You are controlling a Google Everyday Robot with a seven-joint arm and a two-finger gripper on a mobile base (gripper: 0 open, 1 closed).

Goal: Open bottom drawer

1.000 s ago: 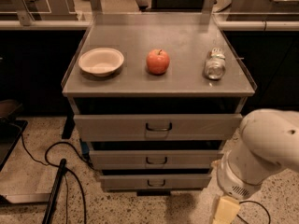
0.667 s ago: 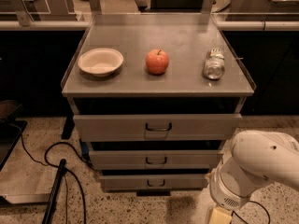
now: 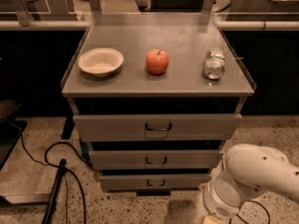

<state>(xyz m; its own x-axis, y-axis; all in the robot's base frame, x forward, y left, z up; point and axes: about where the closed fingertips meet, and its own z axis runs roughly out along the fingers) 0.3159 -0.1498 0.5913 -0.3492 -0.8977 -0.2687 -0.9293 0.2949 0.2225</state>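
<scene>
- Down on the floor at far left, a black pole [image 3: 55, 192] lies beside the cabinet [image 3: 187, 36], where it was a second ago and clear of the work.
- On the cabinet top, a pale bowl [image 3: 100, 61] sits at the left and a red apple [image 3: 157, 61] near the middle. Neither has moved.
- Below them are three grey fronts, one under another. The bottom drawer [image 3: 126, 183] is the lowest and narrowest, just above the floor, with its small dark loop handle [image 3: 155, 183] at centre. We see it flush and closed, exactly as it was a second ago.
- Right of the apple, a crushed can [image 3: 214, 64] lies on its side and has not moved.
- At the lower right, the white arm [image 3: 254, 178] is what has changed. Over the last second it has sunk steadily and swung slightly left, towards the foot of the cabinet.
- The gripper [image 3: 211, 220] has dropped with it. Only a pale sliver shows at the bottom edge, below and right of the handle and well apart from it. We cannot tell whether it is wide or narrow.
- We read this as the approach: the arm is getting down to the height of the lowest handle, and no pull has begun. We judge the next move needs a leftward reach to that loop without catching the middle drawer [image 3: 121, 160].
</scene>
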